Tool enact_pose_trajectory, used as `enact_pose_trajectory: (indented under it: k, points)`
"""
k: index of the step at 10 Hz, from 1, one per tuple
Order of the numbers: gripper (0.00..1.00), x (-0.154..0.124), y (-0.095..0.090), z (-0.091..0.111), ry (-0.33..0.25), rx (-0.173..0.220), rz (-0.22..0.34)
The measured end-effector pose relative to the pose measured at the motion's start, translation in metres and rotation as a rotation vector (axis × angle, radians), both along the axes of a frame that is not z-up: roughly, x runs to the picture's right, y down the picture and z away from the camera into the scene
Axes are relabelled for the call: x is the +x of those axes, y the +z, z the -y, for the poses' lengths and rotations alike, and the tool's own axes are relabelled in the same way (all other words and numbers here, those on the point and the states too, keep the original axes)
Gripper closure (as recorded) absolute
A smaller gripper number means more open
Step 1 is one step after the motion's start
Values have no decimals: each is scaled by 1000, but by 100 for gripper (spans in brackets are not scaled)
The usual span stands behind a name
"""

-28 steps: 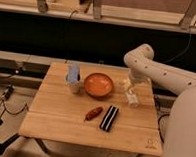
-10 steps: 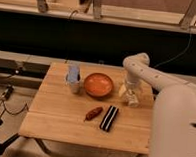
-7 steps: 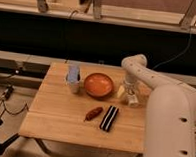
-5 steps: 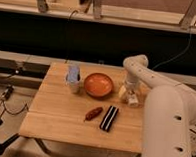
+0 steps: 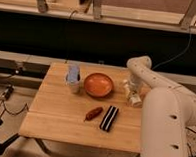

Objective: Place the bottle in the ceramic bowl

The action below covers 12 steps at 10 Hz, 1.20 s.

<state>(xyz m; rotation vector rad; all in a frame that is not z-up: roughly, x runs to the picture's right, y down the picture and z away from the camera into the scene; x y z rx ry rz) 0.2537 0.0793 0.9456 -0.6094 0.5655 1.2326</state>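
**Gripper (image 5: pixel 130 89) low by the bottle (image 5: pixel 134 100), right of the bowl (image 5: pixel 98 85)**

A wooden table (image 5: pixel 54 115) sits in the middle of the view. Toward its back left stands a white cup (image 5: pixel 72 83) with a blue thing (image 5: pixel 73 71) sticking out of it. Just to the right of the cup is the ceramic bowl, round and orange-red. Closer to the front edge lies a small red-brown thing (image 5: pixel 94 113). Just beside it, on the right, lies a black bar (image 5: pixel 108 117) with white stripes.

Further right, past the bowl, the gripper hangs low over the table. The small white bottle is right at the gripper, on the table side of the bowl and not inside it. I cannot tell how far open the gripper is, or if it has hold of the bottle. The big white arm (image 5: pixel 148 72) bends in from the right side.
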Motion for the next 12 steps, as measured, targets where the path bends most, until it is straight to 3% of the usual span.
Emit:
enact_pose_trajectory:
  k: [2,5,7,8,12]
  points:
    - [89,9,-9,19,13,49,-24]
    - [90,24,-43,71,1,180,-69]
    - [90,13,-59,95,-37,236,-62]
    - [90,-6,-66,106,-78,260,-38]
    - [90,-84,-66,112,-242,255,95]
